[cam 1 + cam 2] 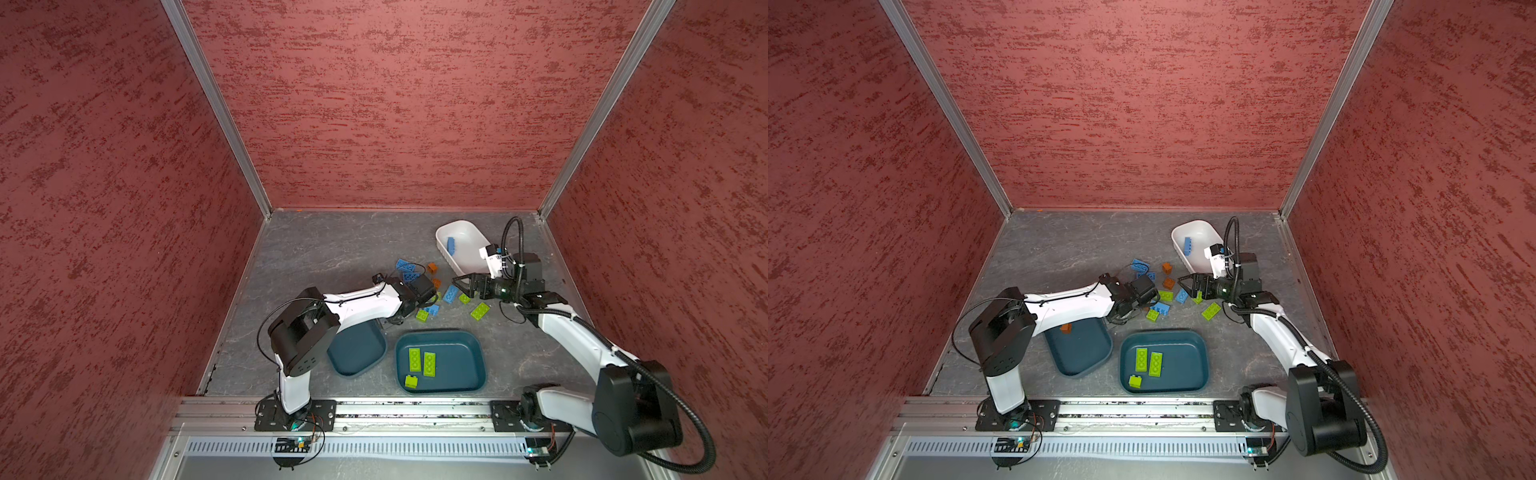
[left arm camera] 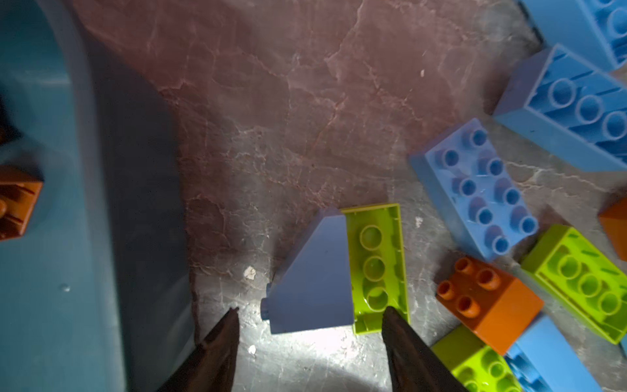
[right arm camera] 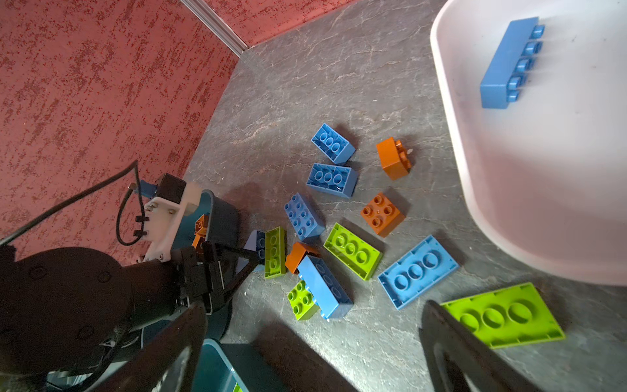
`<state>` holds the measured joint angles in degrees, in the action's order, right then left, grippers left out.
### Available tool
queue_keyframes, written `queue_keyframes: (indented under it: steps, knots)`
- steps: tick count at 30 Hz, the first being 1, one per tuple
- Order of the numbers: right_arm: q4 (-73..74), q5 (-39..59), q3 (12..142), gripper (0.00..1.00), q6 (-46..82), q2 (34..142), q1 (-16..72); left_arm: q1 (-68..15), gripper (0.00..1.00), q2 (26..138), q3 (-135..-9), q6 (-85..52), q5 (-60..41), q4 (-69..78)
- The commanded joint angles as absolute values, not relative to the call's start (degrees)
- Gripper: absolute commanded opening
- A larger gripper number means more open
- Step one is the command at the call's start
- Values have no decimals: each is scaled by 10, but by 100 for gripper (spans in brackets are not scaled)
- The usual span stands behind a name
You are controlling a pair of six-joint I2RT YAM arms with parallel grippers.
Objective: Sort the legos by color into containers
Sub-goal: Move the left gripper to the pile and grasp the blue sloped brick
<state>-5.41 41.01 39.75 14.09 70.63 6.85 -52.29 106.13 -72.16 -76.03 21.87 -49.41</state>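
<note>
Loose legos in blue, lime green and orange-brown lie in a pile (image 1: pixel 436 295) mid-table. My left gripper (image 2: pixel 310 314) points down at the pile's near-left edge, open. Its fingers straddle a blue wedge brick (image 2: pixel 312 281) and the end of a lime plate (image 2: pixel 376 264). My right gripper (image 1: pixel 457 282) hovers open over the pile's right side, holding nothing. The white container (image 1: pixel 469 232) at the back right holds one blue brick (image 1: pixel 451 245). A teal container (image 1: pixel 457 365) in front holds three lime bricks. Another teal container (image 1: pixel 1084 349), partly under my left arm, holds an orange-brown brick (image 1: pixel 1065 328).
Red textured walls enclose the table on three sides. An aluminium rail (image 1: pixel 415 409) carrying both arm bases runs along the front edge. A large lime plate (image 3: pixel 502 315) lies beside my right fingers, just outside them, and a blue plate (image 3: pixel 417 271) next to it.
</note>
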Motion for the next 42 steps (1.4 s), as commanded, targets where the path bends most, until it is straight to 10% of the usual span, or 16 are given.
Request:
queue_keyframes:
  steps: [1,16,42]
  knots:
    - [-43,421,413,99,130,708,66,-517,66,1081,-709,-760,203,-463]
    - [-51,419,417,99,128,713,66,-506,45,1071,-698,-729,209,-439]
    - [-44,425,417,99,128,717,66,-498,52,1048,-706,-682,210,-452]
